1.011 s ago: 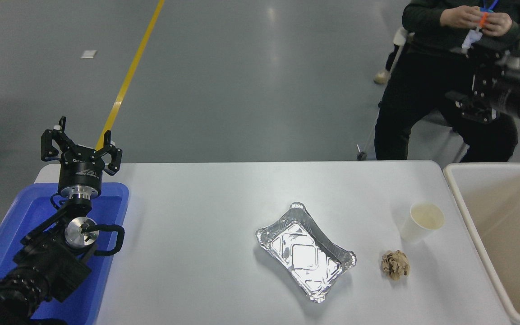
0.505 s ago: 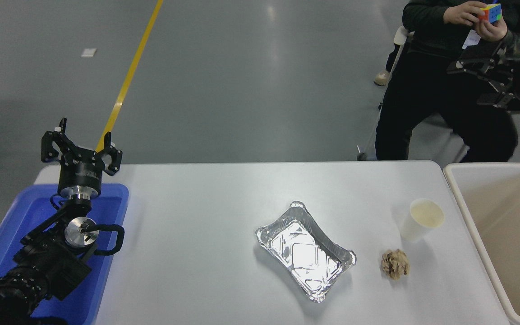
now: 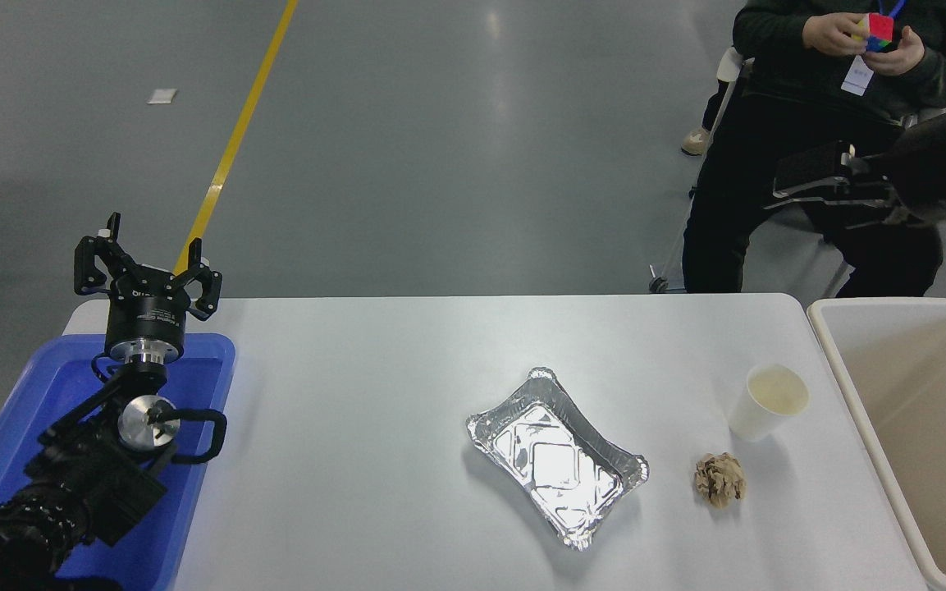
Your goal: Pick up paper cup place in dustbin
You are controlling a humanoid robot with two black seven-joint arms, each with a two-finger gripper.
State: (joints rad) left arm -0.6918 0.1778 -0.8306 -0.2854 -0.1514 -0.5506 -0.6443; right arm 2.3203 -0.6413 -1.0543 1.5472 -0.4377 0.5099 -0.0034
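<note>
The white paper cup point(image 3: 766, 404) stands upright on the white table point(image 3: 358, 427) at the right, its cream inside showing. The beige dustbin point(image 3: 843, 386) stands just right of it, at the table's right end. My right gripper point(image 3: 809, 176) hangs in the air at the upper right, beyond the table's far edge and well above the cup, pointing left; it is seen side-on against a person's dark clothes. My left gripper point(image 3: 144, 263) is parked open and empty over the table's far left corner.
A foil tray point(image 3: 555, 456) lies mid-table. A crumpled brown paper ball point(image 3: 719, 480) lies in front of the cup. A blue plastic tray point(image 3: 38, 394) sits under the left arm. A seated person point(image 3: 809, 107) at the far right handles a coloured cube.
My right arm has swung at the upper right: the gripper has turned and now reaches left at about the same height. The cup, ball and foil tray have not moved.
</note>
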